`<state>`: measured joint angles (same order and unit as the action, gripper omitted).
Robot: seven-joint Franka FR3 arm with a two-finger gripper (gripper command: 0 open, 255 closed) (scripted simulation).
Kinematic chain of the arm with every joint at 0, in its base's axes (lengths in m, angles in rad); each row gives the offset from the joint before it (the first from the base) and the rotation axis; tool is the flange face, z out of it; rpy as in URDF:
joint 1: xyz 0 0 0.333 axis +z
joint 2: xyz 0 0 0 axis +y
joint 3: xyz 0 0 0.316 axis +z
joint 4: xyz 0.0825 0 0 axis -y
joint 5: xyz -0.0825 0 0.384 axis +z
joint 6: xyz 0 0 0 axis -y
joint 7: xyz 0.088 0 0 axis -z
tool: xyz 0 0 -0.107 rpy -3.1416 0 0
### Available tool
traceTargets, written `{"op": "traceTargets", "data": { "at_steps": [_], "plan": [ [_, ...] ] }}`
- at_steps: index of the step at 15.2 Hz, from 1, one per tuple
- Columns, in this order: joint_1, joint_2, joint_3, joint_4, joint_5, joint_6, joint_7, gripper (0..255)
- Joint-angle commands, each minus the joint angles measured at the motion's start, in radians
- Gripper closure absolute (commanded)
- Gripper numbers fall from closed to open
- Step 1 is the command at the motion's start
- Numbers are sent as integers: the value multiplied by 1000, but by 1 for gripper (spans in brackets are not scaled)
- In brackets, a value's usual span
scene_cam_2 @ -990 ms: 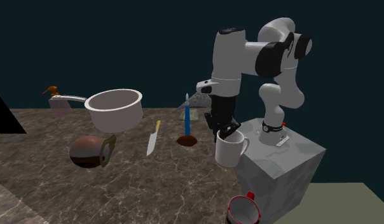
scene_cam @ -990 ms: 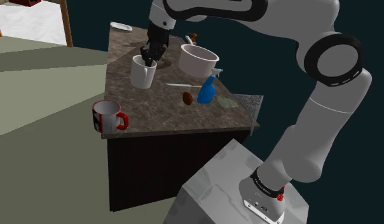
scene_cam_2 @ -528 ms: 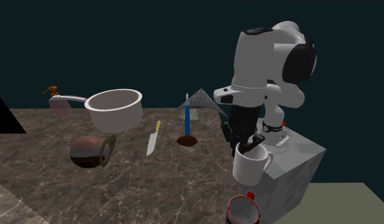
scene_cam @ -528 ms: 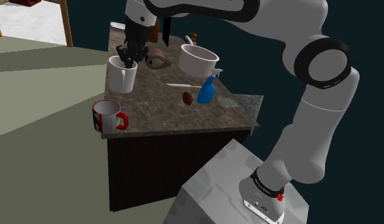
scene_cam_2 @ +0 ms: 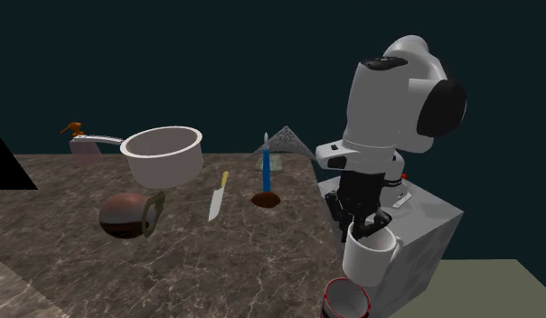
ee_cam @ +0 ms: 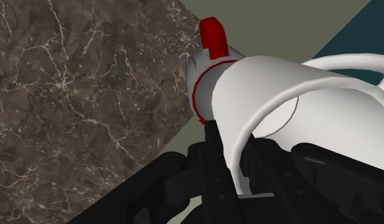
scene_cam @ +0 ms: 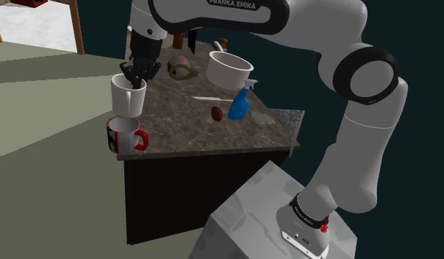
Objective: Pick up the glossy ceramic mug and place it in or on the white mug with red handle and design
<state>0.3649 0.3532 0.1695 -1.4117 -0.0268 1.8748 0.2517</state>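
The gripper (scene_cam: 135,72) hangs over the front corner of the counter (scene_cam: 185,123), at the shoulder view's left. It carries the plain mug (scene_cam: 128,98) upright, mouth up. Its fingers pinch the mug's wall at the rim, one inside and one outside. This grip probably leaves the base and sides free to go down into another vessel.

Directly below stands the red-handled mug (scene_cam: 123,135), right at that corner and close to both edges. The plain mug's base is just above its mouth, but I cannot tell whether they touch. The two look roughly lined up, so a straight descent seems to be what remains. Because the lower mug sits so near the edge, a sideways nudge could tip it off. The pot (scene_cam: 229,68), knife (scene_cam: 208,97) and spray bottle (scene_cam: 239,103) lie well apart, toward the far edge.
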Motion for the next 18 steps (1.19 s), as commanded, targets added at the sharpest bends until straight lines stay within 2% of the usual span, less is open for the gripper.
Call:
{"op": "traceTargets", "data": {
  "at_steps": [1,11,18],
  "plan": [
    [0,2,0,-25,0,27,0,255],
    [-2,16,-2,-145,-3,162,0,255],
    [-2,16,-2,-145,-3,162,0,255]
  ]
}}
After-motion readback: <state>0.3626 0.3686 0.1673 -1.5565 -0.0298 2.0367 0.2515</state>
